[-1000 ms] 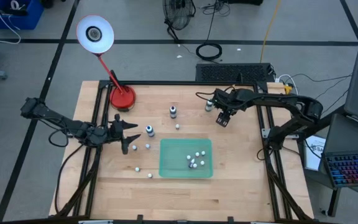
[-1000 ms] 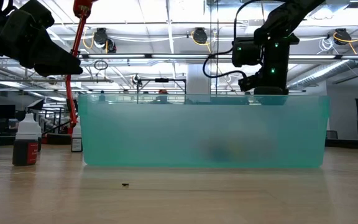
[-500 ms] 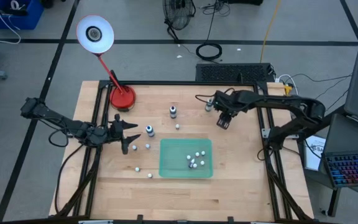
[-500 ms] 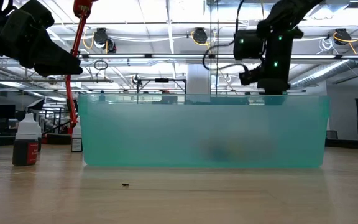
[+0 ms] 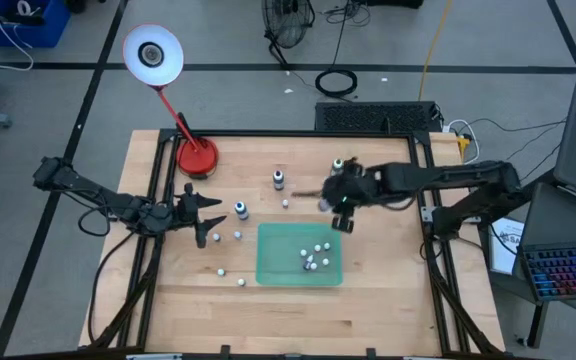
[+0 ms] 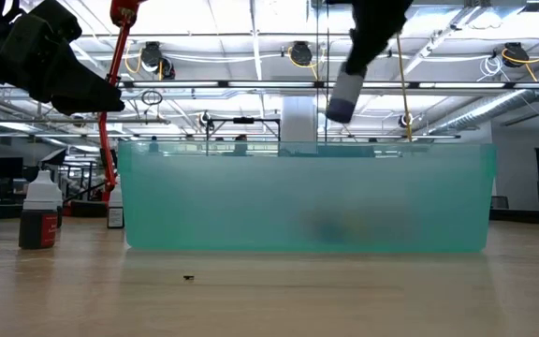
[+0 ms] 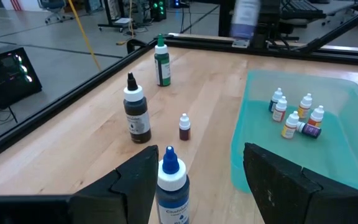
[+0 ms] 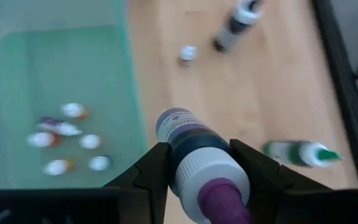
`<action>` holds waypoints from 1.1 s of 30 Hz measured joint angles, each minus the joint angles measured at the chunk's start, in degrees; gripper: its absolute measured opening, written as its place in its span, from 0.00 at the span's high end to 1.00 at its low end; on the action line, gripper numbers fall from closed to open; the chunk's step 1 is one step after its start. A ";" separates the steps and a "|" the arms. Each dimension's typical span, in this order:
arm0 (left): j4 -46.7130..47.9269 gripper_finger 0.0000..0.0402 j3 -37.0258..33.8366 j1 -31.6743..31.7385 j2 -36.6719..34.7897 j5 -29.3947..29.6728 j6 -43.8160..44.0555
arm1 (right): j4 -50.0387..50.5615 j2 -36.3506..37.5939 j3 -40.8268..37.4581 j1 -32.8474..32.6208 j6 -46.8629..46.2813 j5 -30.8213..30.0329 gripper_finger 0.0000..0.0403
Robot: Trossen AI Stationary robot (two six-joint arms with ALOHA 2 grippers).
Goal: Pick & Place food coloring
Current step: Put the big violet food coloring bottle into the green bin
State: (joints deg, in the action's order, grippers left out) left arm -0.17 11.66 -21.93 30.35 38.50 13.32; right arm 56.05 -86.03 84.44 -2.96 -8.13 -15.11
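Observation:
My right gripper (image 5: 340,205) hangs over the table just beyond the green tray's (image 5: 268,262) far right corner, shut on a dark food coloring bottle (image 6: 344,95) with a white collar and purple tip. Several tiny bottles (image 7: 294,115) lie in the tray. More food coloring bottles stand on the wood: a black-tipped one (image 7: 135,112), a green one (image 7: 161,61) and a tiny one (image 7: 184,126). My left gripper (image 7: 204,180) waits open at the table's left, with a blue-capped bottle (image 7: 170,185) standing just ahead of its fingers, untouched. My right gripper pinches the bottle between its two fingers on the upper body, just under the white collar (image 8: 197,163). The fingers slant down from the table's right side. The bottle hangs below them, tilted, bottom end lowest, lifted clear above the tray's rim.
A red lamp base (image 5: 196,157) with a white shade (image 5: 153,53) stands at the far left. A few small bottles (image 5: 223,270) stand on the wood left of the tray. Bare wood lies along the near edge and right of the tray.
My right gripper has risen from low at the far right of the table and swung toward the left and near edges, up to the tray's far right corner. The bottle has come up with it, lifted clear of the wood. The wrist has tipped away from straight down.

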 joint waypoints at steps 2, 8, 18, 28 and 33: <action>0.03 0.41 0.01 0.00 0.02 0.00 0.00 | 2.33 -3.57 3.31 -2.16 -0.06 0.00 0.67; -0.01 0.41 0.01 0.00 0.01 0.00 0.00 | 7.76 -12.13 5.21 -5.27 -0.71 0.82 0.67; -0.01 0.41 0.01 0.00 0.02 0.00 0.00 | 9.78 -15.16 5.25 -6.23 -4.11 4.46 0.67; -0.01 0.41 0.01 0.00 0.02 0.00 0.00 | 8.81 -15.14 3.23 -6.21 -4.91 4.90 0.67; -0.01 0.41 0.00 0.00 0.02 0.00 0.00 | 7.16 -15.09 1.44 -6.21 -4.93 4.91 0.67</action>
State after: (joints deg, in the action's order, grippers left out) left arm -0.19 11.66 -21.93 30.37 38.50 13.32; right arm 63.20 -101.12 85.88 -9.17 -13.06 -10.20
